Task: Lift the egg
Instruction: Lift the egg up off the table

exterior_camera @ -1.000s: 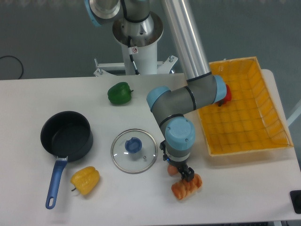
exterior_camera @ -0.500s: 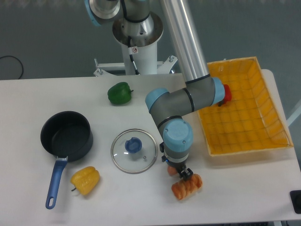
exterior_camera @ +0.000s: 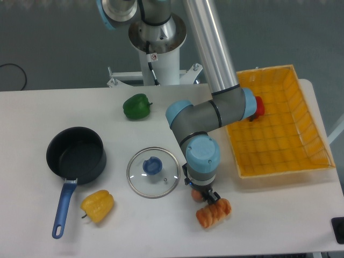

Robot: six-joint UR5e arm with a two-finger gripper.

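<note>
One gripper (exterior_camera: 207,196) hangs low over the white table (exterior_camera: 43,113), its wrist hiding the jaws (spacing cannot be told). Only a sliver of the egg (exterior_camera: 198,196) shows beneath it, just left of the fingers and close to the upper edge of the orange bread (exterior_camera: 213,213). Left of these lie a glass lid (exterior_camera: 153,172), yellow pepper (exterior_camera: 98,206), and dark pan (exterior_camera: 76,153).

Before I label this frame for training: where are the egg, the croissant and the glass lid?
egg (exterior_camera: 197,195), fixed camera, the small part showing beside the pincer.
croissant (exterior_camera: 214,213), fixed camera, middle of its ridged top.
glass lid (exterior_camera: 141,180), fixed camera, clear glass below the blue knob.
</note>
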